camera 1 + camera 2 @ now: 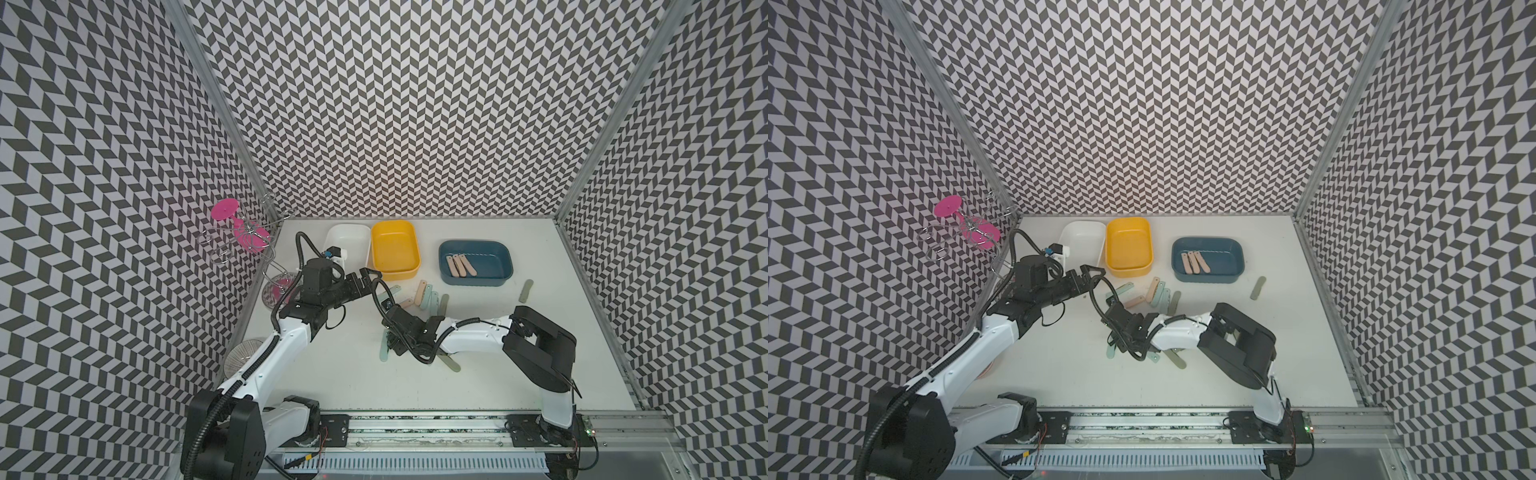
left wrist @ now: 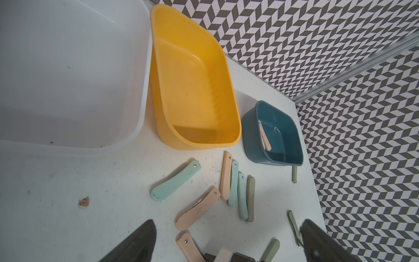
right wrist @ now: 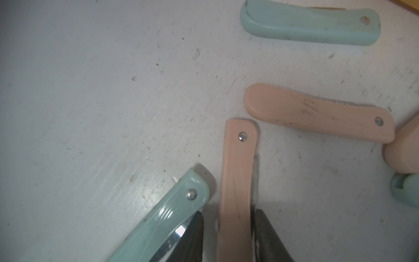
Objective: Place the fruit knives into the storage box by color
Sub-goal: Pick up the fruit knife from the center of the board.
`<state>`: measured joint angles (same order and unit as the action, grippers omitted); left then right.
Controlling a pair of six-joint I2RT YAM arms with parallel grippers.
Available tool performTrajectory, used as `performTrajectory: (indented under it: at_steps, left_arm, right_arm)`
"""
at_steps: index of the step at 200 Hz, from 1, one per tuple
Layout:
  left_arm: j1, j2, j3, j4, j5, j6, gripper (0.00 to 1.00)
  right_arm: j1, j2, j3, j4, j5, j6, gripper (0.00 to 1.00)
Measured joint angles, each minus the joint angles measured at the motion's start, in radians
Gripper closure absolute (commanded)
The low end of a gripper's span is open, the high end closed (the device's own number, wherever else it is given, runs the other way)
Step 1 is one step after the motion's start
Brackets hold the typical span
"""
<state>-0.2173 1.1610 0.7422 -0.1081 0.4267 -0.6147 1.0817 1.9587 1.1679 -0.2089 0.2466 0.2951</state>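
From my seat the white counter looks scuffed and speckled up close (there is a small brownish chip in it). Black-and-white chevron walls close it in on three sides.

Along the far edge stand a white box, a yellow box right beside it, and a blue box set apart, holding three peach knives. In front of them lie loose knives in peach, mint and grey-green, and one grey-green knife lies alone.

My right tool straddles a peach knife on the counter. One finger is against its edge and a thin gap shows on the other side, so it is not clamped. A mint knife lies just beside.

My left tool hangs near the yellow box, jaws spread wide, holding nothing.
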Motion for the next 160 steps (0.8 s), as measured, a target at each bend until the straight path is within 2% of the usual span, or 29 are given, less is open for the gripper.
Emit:
performTrajectory:
  at_steps: [45, 101, 160]
  left_arm:
    - [0.000, 0.000, 0.000, 0.004, 0.006, -0.008, 0.00]
    - [0.002, 0.000, 0.000, 0.010, 0.010, -0.008, 0.00]
    - [0.002, 0.000, 0.000, 0.016, 0.014, -0.016, 0.00]
  right_arm:
    - [0.003, 0.000, 0.000, -0.003, 0.012, 0.000, 0.75]
    - [0.003, -0.008, 0.000, -0.017, 0.010, 0.003, 0.77]
    - [0.003, -0.102, -0.003, -0.053, 0.018, 0.005, 0.78]
